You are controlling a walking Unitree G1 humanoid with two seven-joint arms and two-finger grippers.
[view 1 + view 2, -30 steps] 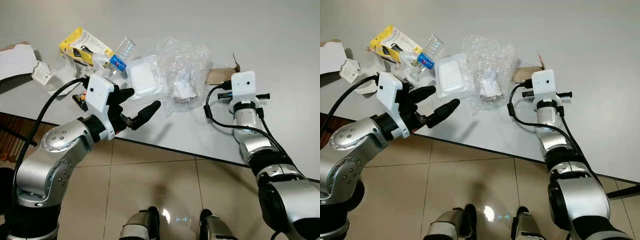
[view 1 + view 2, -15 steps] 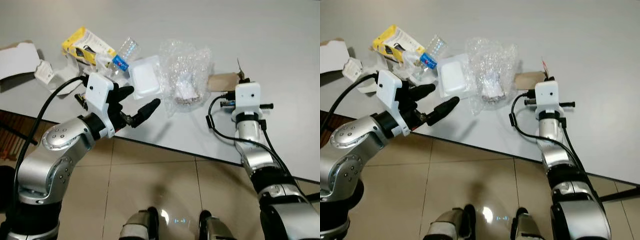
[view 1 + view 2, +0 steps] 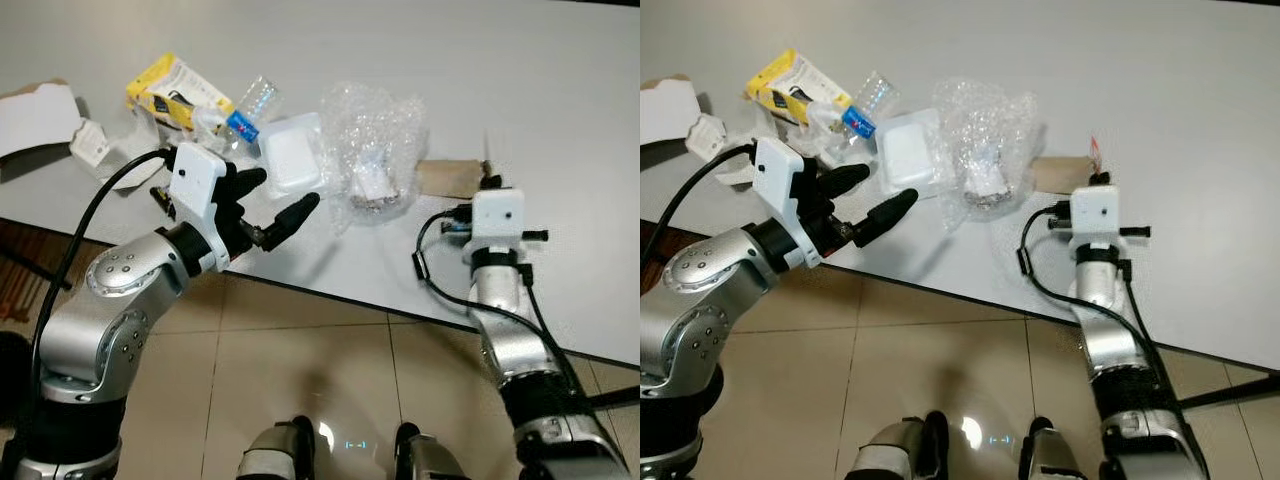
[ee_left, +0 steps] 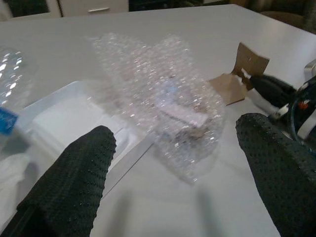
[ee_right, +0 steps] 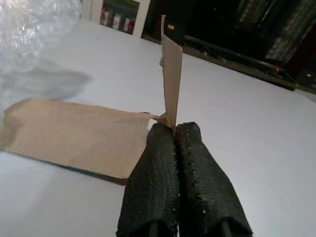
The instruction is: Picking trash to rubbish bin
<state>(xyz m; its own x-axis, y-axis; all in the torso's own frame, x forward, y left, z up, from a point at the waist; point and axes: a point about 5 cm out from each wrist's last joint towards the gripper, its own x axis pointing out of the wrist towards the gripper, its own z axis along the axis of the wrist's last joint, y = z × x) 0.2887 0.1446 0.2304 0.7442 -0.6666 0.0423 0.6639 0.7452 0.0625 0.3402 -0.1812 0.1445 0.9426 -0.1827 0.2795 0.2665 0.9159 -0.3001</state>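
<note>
Right gripper (image 5: 174, 136) first — its two black, dimpled fingers are pressed tight together, tips at the foot of an upright flap on the brown cardboard piece (image 5: 74, 136); whether the flap is actually pinched between them cannot be told. The cardboard lies flat on the white table (image 3: 560, 120), matte and torn-edged, well back from the front edge, just beside the bubble wrap (image 3: 372, 150).

Left gripper (image 3: 268, 205) hangs over the table's front edge with its fingers spread wide and nothing between them. Through the wrist camera the crumpled bubble wrap (image 4: 163, 103) sits right in the gap ahead of the fingertips, apart from them — clear, knobbly plastic bunched around a small pale object. Touching it on the left side is a white tray (image 3: 288, 160), smooth and rectangular with rounded corners.

Further toward the table's left end: a crushed clear plastic bottle (image 3: 250, 105) with a blue label, a yellow carton (image 3: 172, 92), and white torn cardboard (image 3: 35, 118) at the edge.
</note>
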